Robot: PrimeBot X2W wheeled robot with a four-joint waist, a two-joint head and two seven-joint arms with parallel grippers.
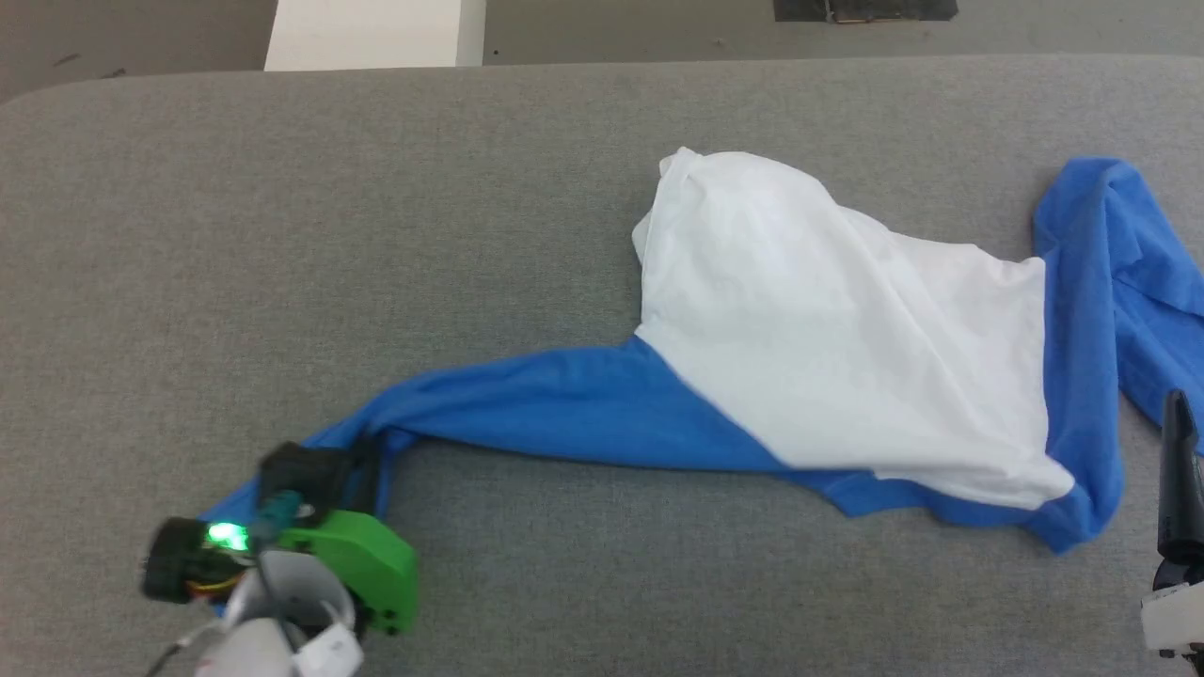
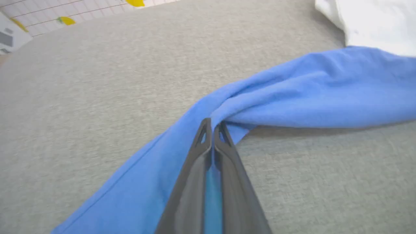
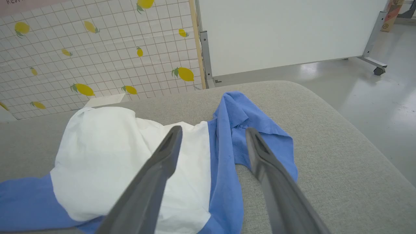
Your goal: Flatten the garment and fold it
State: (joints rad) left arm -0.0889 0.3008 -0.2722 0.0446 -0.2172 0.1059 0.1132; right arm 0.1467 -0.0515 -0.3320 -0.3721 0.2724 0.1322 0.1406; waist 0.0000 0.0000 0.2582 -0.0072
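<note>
So the garment [image 1: 847, 376] was lying crumpled on the grey padded table [image 1: 376, 235], with the white body bunched up over on the right half. One blue sleeve [image 1: 564, 414] trailed out toward the robot's left. The left gripper [image 2: 213, 127] was pinched tight on it around the middle, fingers closed with blue cloth between them. The other sleeve [image 1: 1110, 244] sat rumpled at the far right. The right gripper [image 3: 214, 131] hung near that side, fingers spread wide, holding nothing.
</note>
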